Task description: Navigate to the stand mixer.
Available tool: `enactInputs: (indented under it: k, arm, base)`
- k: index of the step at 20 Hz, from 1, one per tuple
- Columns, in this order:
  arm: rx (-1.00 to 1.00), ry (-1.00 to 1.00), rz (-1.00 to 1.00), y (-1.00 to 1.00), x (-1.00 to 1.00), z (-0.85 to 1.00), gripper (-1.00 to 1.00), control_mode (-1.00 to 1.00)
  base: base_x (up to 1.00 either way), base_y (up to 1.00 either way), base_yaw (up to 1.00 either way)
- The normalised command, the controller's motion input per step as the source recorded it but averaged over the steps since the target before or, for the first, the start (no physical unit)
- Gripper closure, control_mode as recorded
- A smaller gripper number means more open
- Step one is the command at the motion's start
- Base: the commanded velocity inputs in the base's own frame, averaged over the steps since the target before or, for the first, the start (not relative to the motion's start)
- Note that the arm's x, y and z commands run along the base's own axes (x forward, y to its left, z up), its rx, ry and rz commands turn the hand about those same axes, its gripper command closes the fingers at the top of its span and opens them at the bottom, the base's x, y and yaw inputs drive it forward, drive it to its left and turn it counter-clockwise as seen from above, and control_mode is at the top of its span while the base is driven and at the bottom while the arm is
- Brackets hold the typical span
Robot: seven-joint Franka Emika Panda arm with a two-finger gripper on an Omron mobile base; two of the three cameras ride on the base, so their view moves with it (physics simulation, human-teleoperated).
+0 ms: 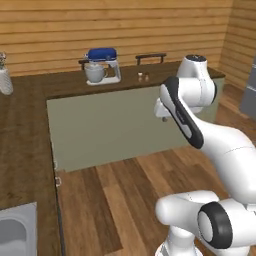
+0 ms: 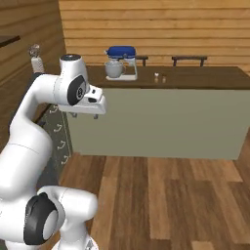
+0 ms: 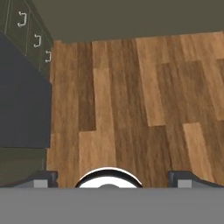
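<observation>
Between us and the far wall of pale wooden planks stands a long table (image 1: 70, 85) with a dark brown top and a plain grey-green front, and an open stretch of wooden floor (image 1: 125, 200) lies in front of it. A second dark-topped run comes toward us along the left, with a steel sink (image 1: 17, 232) set in its near end and white drawer handles (image 3: 37, 40) on its grey-green front. Two dark chair backs (image 2: 189, 59) rise behind the table, two tiny shakers (image 1: 143, 76) stand on its top, and a pale jar (image 1: 5, 80) stands at the far left. Our own white arm crosses the right side of the left base view. The gripper (image 3: 112, 177) points down at the floor with its dark fingertips (image 3: 41, 179) set wide apart and nothing between them. The stand mixer (image 1: 102, 66) stands on the table about midway across its depth, left of the shakers and well apart from us; it has a glossy blue rounded head, a pale grey-white base and a silver-grey bowl under the head.
</observation>
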Motion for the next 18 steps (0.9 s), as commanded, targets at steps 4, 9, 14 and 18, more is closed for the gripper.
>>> enactInputs:
  k: [4,9,14,18]
  arm:
    - [0.00,0.00,0.00,0.00,0.00,0.00,-1.00,1.00]
    - [0.00,0.00,0.00,0.00,0.00,0.00,-1.00,1.00]
    - [0.00,0.00,0.00,0.00,0.00,0.00,-1.00,1.00]
    - [0.00,0.00,0.00,0.00,0.00,0.00,-1.00,1.00]
  base:
    - [0.81,0.09,0.14]
    - [1.00,0.00,0.22]
    - [1.00,-0.34,0.19]
    - [1.00,-0.48,0.13]
